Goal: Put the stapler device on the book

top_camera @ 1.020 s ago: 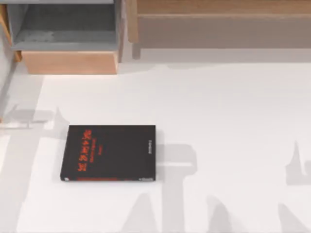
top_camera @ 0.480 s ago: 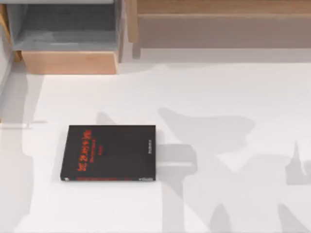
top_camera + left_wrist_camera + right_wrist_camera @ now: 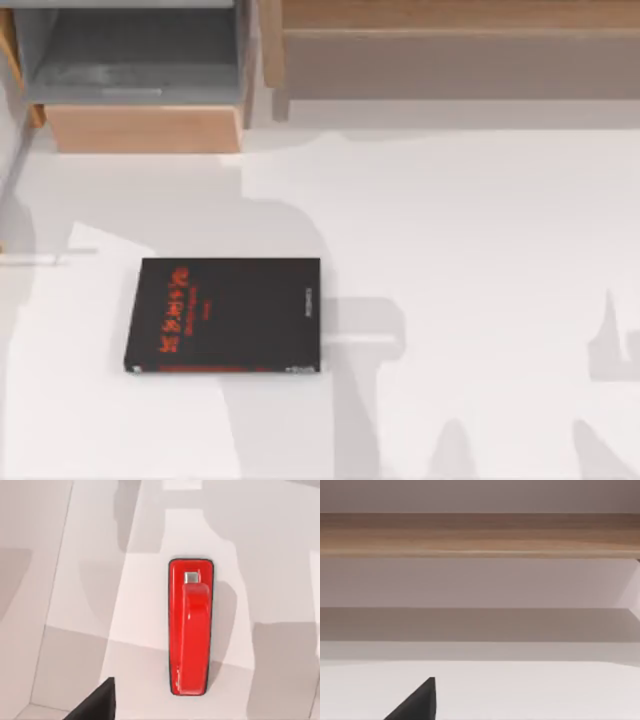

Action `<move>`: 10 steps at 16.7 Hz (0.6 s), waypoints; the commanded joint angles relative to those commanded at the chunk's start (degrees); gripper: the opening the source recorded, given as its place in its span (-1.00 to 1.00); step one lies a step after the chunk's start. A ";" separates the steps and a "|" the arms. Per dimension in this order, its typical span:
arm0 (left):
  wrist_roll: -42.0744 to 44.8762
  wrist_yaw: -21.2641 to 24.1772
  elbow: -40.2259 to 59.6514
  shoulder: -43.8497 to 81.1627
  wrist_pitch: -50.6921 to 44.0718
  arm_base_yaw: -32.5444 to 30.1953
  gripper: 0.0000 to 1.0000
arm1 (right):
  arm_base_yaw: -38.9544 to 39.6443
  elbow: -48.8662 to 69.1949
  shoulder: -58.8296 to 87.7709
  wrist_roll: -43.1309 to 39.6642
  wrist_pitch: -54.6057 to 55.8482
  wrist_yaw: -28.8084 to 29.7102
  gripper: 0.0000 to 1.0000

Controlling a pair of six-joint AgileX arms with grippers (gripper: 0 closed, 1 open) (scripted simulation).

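Note:
The black book [image 3: 224,315] with red lettering at its left end lies flat on the white table, left of centre in the top view. In the left wrist view the bright red stapler device [image 3: 190,627] lies on the white surface by itself, with nothing touching it. A dark corner of my left gripper [image 3: 96,704] juts in at that picture's edge, apart from the stapler. A dark part of my right gripper [image 3: 416,702] appears in the right wrist view above bare white table, facing a wooden rail.
An open grey drawer [image 3: 140,60] with a wooden front [image 3: 145,128] stands at the back left. A long wooden shelf [image 3: 450,50] runs along the back of the table and appears as the wooden rail [image 3: 480,532] in the right wrist view.
The book has not moved. Large shadows have swept across the table from the right and middle toward the area behind and left of the book.

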 joint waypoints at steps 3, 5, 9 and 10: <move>0.36 -1.02 8.93 11.32 -5.99 0.72 1.00 | 0.00 0.00 0.00 0.00 0.00 0.00 1.00; 0.59 -1.44 12.65 15.76 -8.34 0.57 1.00 | 0.00 0.00 0.00 0.00 0.00 0.00 1.00; 0.74 -1.63 14.64 17.98 -9.42 0.24 1.00 | 0.00 0.00 0.00 0.00 0.00 0.00 1.00; 0.74 -1.63 14.64 17.98 -9.42 0.24 1.00 | 0.00 0.00 0.00 0.00 0.00 0.00 1.00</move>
